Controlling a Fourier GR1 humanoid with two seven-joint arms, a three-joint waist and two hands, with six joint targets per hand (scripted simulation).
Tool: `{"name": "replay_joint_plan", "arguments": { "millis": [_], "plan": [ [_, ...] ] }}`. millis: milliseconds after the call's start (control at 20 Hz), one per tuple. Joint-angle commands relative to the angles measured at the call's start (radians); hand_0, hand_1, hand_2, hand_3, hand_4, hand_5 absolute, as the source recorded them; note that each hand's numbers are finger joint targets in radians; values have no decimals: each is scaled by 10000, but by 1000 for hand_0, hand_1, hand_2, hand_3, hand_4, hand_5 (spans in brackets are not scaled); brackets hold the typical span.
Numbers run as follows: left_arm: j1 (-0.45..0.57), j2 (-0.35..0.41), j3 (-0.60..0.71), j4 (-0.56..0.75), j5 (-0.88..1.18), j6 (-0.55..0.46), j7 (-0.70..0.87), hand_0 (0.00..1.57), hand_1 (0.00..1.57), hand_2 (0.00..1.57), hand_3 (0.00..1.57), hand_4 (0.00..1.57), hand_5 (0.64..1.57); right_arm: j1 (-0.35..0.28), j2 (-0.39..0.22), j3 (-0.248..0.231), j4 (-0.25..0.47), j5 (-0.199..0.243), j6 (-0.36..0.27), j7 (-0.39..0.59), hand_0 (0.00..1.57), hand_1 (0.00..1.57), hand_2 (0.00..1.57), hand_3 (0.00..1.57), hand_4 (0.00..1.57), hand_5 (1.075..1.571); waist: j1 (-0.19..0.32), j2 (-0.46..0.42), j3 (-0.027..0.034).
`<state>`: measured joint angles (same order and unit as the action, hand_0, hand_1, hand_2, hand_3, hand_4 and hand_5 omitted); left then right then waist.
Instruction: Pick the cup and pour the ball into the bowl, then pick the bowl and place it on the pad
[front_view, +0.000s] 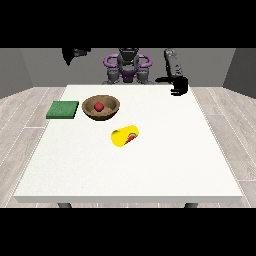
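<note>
A yellow cup (124, 136) lies on its side near the middle of the white table (150, 165), its mouth turned towards the view's left, with a red patch showing on its side. Behind it and to the left stands a brown bowl (101, 108) with a red ball (99, 106) inside. A green pad (63, 109) lies flat to the left of the bowl. The hand at the view's right (177, 87) hovers over the table's far right edge, fingers relaxed and holding nothing. The hand at the view's left (73, 53) is raised high beyond the far left corner, away from every object.
The robot's torso (128, 67) stands behind the table's far edge. Bowl and pad sit close together, a narrow strip of table between them. Wooden floor surrounds the table.
</note>
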<state>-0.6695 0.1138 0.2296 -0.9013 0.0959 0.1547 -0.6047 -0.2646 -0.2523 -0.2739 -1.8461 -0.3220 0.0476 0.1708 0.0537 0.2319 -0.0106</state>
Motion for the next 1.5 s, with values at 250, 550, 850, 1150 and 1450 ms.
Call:
{"name": "replay_joint_plan", "arguments": {
  "millis": [250, 550, 850, 1150, 1450],
  "plan": [
    [-637, 2991, 1282, 881, 1789, -3946, 560, 0, 0, 0, 0, 0, 1537, -172, 575, 615, -10, 850, -795, -17, 0, 0, 0, 0, 484, 1569, 111, 914, 100],
    [-2309, 4260, 1295, 248, 1863, -3832, 2258, 0, 0, 0, 0, 0, 1521, -664, 993, 394, 2681, 816, -502, -1673, 0, 0, 0, 0, 412, 1568, 420, 1315, 127],
    [-2754, 5000, 1219, -103, 1694, -3631, 3124, 0, 0, 0, 0, 0, 1523, -931, 1201, 165, 5004, 526, 223, -3181, 0, 0, 0, 0, 386, 1570, 85, 1436, 122],
    [-2899, 5670, 1393, -542, 2160, -4095, 4150, 0, 0, 0, 0, 0, 1548, -926, 556, -447, 7400, 357, 1283, -4466, 0, 0, 0, 0, 277, 1571, 61, 1079, 122],
    [-4025, 5786, 1192, -997, 2278, -3642, 5208, 0, 0, 0, 0, 0, 1536, -2729, 608, -536, 9126, 416, 500, -3928, 0, 0, 0, 0, 374, 1570, 251, 1122, 120]
  ]
}}
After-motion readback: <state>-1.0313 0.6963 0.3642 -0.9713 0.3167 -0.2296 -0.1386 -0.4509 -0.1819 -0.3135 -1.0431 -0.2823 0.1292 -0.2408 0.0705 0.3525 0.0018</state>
